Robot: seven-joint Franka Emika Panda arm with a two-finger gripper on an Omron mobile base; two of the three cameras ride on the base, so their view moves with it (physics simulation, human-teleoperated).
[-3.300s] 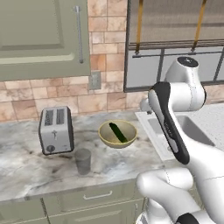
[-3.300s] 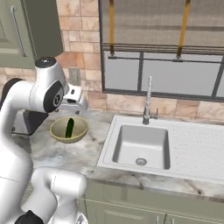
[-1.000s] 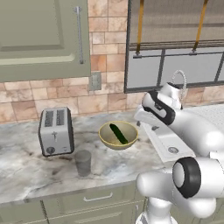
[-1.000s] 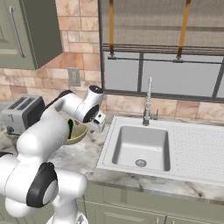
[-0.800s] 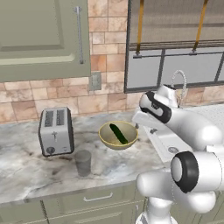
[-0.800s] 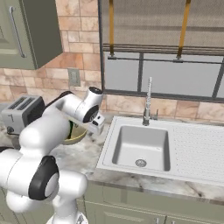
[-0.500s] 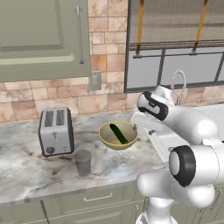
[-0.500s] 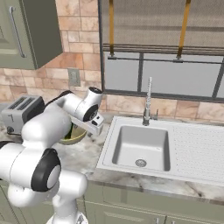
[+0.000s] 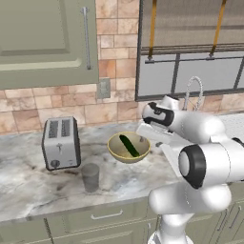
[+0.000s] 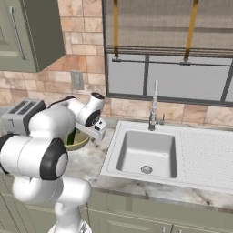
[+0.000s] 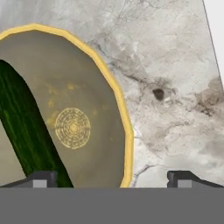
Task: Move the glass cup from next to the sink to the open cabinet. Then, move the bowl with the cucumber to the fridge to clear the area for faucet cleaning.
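Gripper (image 11: 111, 177) is spread wide and holds nothing; in the hand view I see one fingertip over the bowl's (image 9: 128, 147) inside and the other over bare counter (image 11: 175, 87), so the yellow rim sits between them. Can't tell if either tip touches the rim. From the left base view the hand hangs just right of the bowl, low over the counter.

Bowl is olive with a yellow rim, on the marble counter between the toaster (image 9: 60, 142) and the sink (image 10: 150, 152). Cucumber (image 9: 129, 146) lies inside it, slanted, dark green.

Glass cup (image 9: 90, 177) stands upright on the counter nearer me than the toaster, left of the bowl and well apart from the hand.

Counter is grey-veined marble with a few dark specks near the bowl. Sink is a white basin with a drainboard on its right and a faucet (image 10: 154, 107) at the far edge. Wall behind is tan and pink tile with an outlet (image 9: 104, 88). I see a closed green upper cabinet (image 9: 45, 40) above the toaster and a window (image 10: 168, 50) with a lowered blind behind the sink.
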